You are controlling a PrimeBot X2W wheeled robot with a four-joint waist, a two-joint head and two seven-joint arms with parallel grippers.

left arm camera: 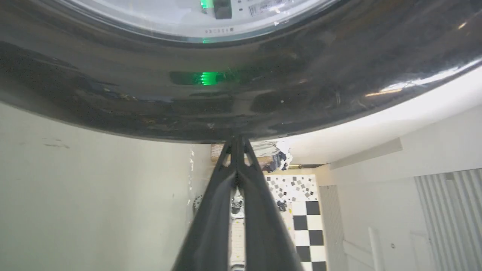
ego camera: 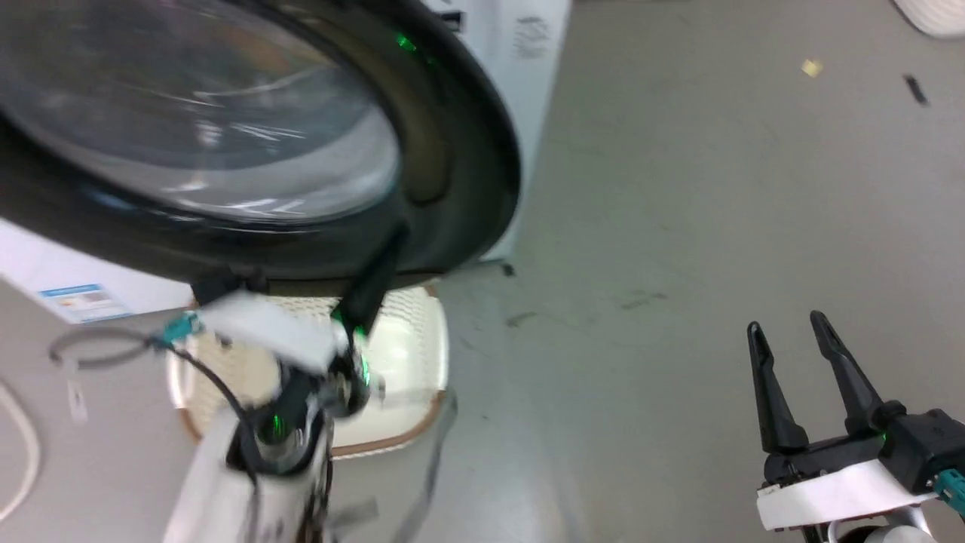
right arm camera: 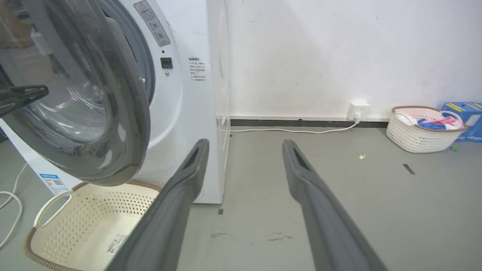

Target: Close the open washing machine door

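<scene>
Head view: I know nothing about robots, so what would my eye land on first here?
The huge glossy black washing machine door, standing open with its domed glass centre, looms at the upper left. Just under it the left gripper, fingers shut together, has its tips at the door's lower rim, above a cream basket on the floor. At lower right the right gripper hangs open over the grey floor.

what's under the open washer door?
A cream perforated basket sits on the floor under the washing machine door. What shows of its inside looks empty bar a label; the door's rim covers part of its back edge.
</scene>
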